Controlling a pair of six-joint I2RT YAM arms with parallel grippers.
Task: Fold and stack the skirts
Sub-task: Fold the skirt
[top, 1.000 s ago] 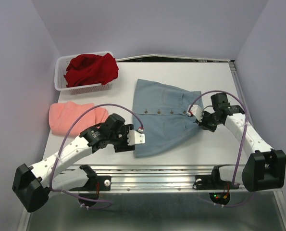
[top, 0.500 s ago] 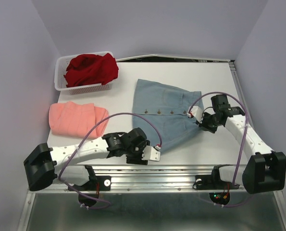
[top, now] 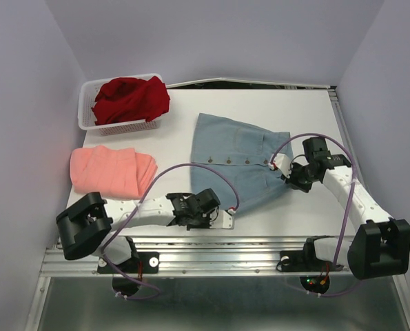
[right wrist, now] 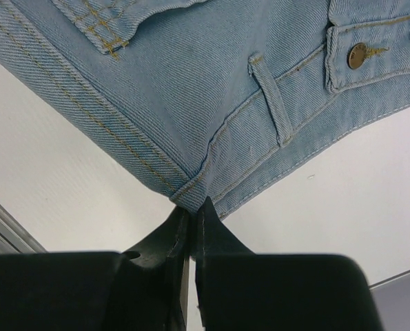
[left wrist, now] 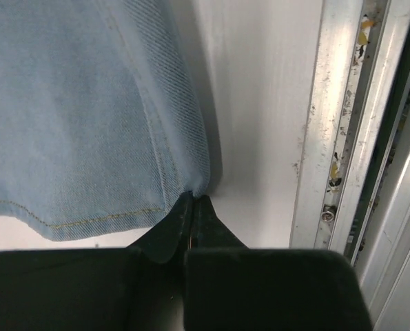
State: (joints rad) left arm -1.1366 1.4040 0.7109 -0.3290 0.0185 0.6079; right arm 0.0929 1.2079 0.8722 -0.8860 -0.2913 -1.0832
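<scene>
The blue-grey denim skirt (top: 236, 155) lies spread flat mid-table. My left gripper (top: 227, 216) sits low at the skirt's near hem corner; in the left wrist view the gripper (left wrist: 193, 201) is shut, pinching that hem corner (left wrist: 191, 181). My right gripper (top: 288, 178) is at the skirt's right waistband corner, and its wrist view shows it (right wrist: 191, 207) shut on the stitched corner of the blue skirt (right wrist: 191, 83). The salmon-pink skirt (top: 111, 169) lies folded at the left. The dark red skirt (top: 132, 98) is bunched in the basket.
The white mesh basket (top: 87, 89) stands at the back left corner. The metal rail (left wrist: 342, 138) of the table's near edge runs just beside my left gripper. Lilac walls close in the table on three sides.
My left arm swung right along the near edge, dropped low and closed its open jaws on the blue skirt's hem corner. The right arm stayed put, still gripping.
</scene>
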